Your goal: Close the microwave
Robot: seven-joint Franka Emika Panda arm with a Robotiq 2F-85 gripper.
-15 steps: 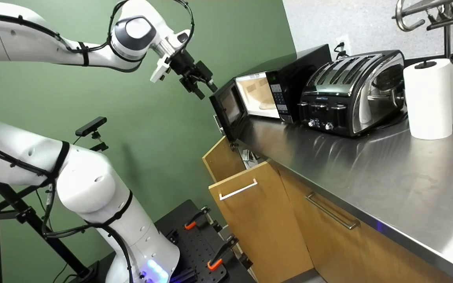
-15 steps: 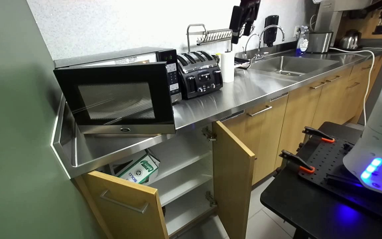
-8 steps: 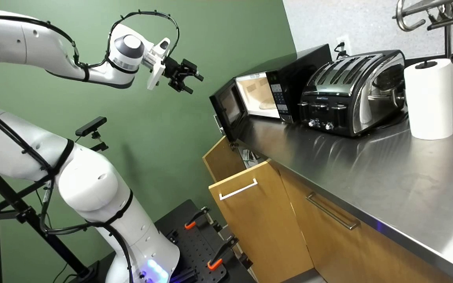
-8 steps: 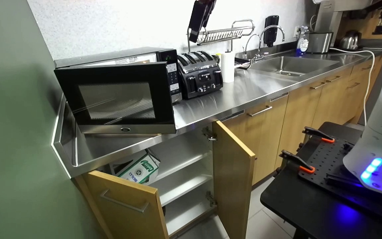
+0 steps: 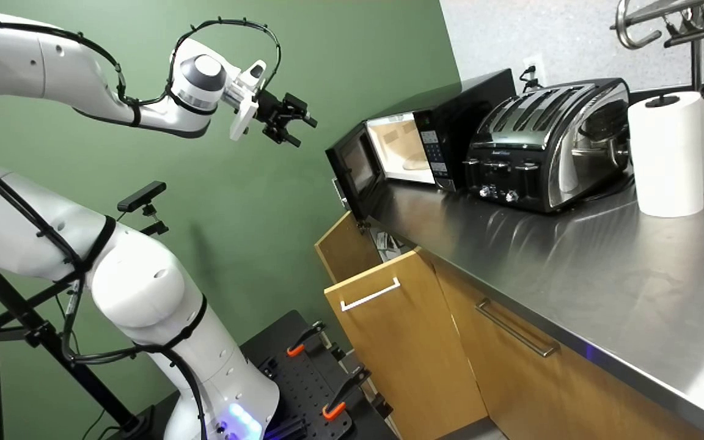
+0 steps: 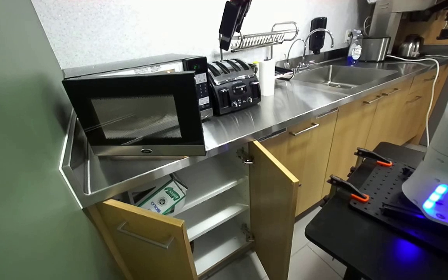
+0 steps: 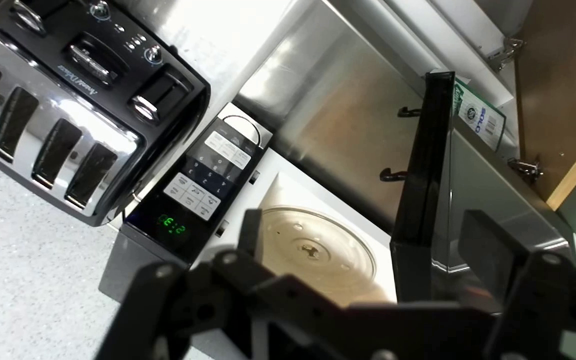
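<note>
Nearest, the fingers [image 7: 488, 245] hang in the air, spread wide, with nothing in their hold. In an exterior view they look clear of the door [image 5: 355, 168], which stands swung well out, though how near in depth I can't tell. The wrist view sets the door between them, one finger to its outer side, one to its inner; coming straight down, I suspect, they could straddle it, and the inner one would jam or shove it wider. The hooks [image 7: 393, 175] at the door's free edge may want a firm last push; a timid one could leave it ajar. Behind, the microwave [image 5: 434, 146] stands on the bench [image 6: 282, 103], between the green wall [image 6: 18, 136] and the toaster [image 5: 544, 146]. Shoved too hard, it might slide instead of shutting, nudging the toaster or rattling the plate [image 7: 313, 252] inside.
</note>
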